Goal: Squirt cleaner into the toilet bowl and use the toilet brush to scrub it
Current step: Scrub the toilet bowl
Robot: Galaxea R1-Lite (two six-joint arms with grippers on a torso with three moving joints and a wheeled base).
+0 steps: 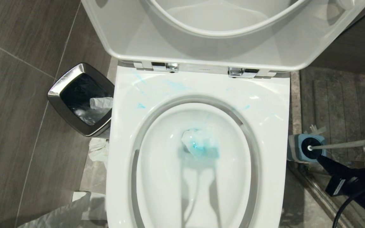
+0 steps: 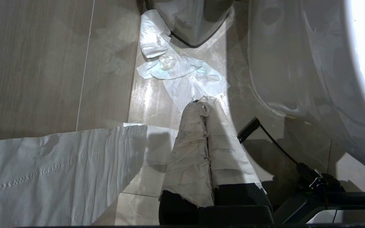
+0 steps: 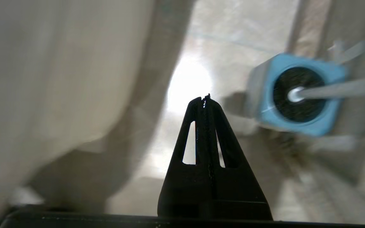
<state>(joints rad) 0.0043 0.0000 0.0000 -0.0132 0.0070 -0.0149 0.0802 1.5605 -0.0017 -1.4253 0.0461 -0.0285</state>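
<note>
Blue cleaner (image 1: 198,146) already tinted the water and a wad of paper in the toilet bowl (image 1: 274,133), with smears on the rim. Scrubbing looked undone: the toilet brush (image 1: 347,145) stood in its holder (image 1: 296,148) beside the bowl. The right hand (image 3: 205,98), shut and empty, was near it, blurred. The left hand (image 2: 205,103), shut and paper-wrapped, hung low by the floor (image 2: 43,63).

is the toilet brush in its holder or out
In. The brush head sits in the square blue holder beside the toilet, handle sticking out; the right claw, shut, isn't holding it.
</note>
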